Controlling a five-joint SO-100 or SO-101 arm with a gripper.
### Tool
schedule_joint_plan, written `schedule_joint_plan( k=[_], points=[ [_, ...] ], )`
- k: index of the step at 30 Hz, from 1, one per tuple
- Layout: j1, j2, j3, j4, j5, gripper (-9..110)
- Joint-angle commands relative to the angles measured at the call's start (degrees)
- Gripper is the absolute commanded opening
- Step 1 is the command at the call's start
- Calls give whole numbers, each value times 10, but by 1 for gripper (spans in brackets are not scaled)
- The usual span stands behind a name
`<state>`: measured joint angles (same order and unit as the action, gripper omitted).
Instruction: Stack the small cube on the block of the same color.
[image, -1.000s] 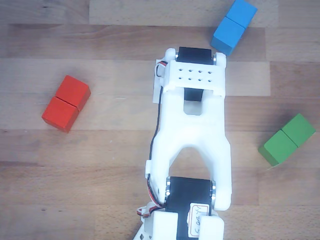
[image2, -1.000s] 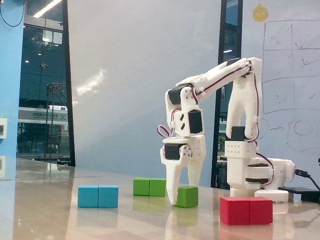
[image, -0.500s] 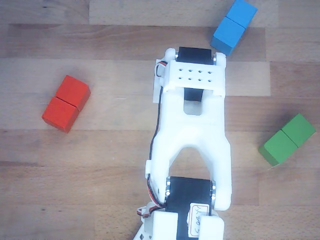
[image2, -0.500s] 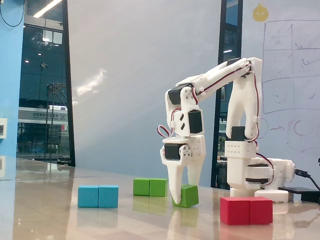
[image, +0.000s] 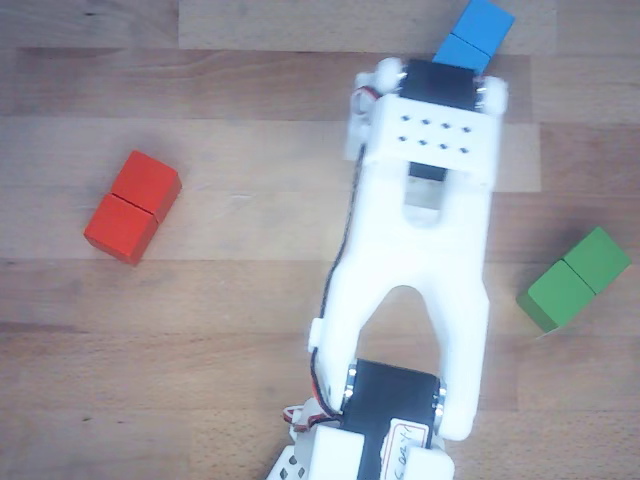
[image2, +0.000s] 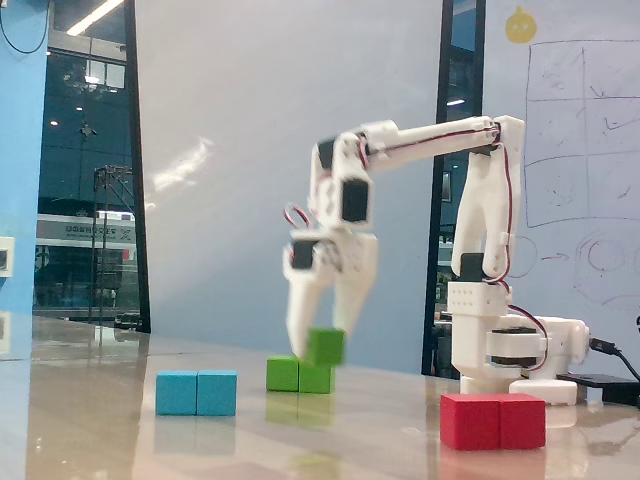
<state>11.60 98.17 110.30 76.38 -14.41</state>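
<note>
Green small cube (image2: 326, 346) pinched in claw (image2: 318, 352), lifted off to the side of block (image2: 299, 375)

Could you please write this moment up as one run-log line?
phase: carry | gripper: shut on small cube, lifted off table | position: off to the side of green block, not yet placed | red block, blue block: untouched

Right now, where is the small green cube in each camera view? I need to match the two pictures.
Other view: not visible; the white arm covers the middle of the picture, and the cube is presumably beneath it.
Fixed view: the small green cube is centre frame, held off the table in the gripper, off to the side of the green block.
Shared landmark: the green block, at the right edge in the other view.
</note>
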Motion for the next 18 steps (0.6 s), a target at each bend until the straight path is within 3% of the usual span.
schedule_joint_plan(
  k=[1,10,18],
  points=[
    [81,52,-149,54,-2,5],
    [236,19,-235,78,-2,5],
    [296,-27,-235,78,-2,5]
  ],
)
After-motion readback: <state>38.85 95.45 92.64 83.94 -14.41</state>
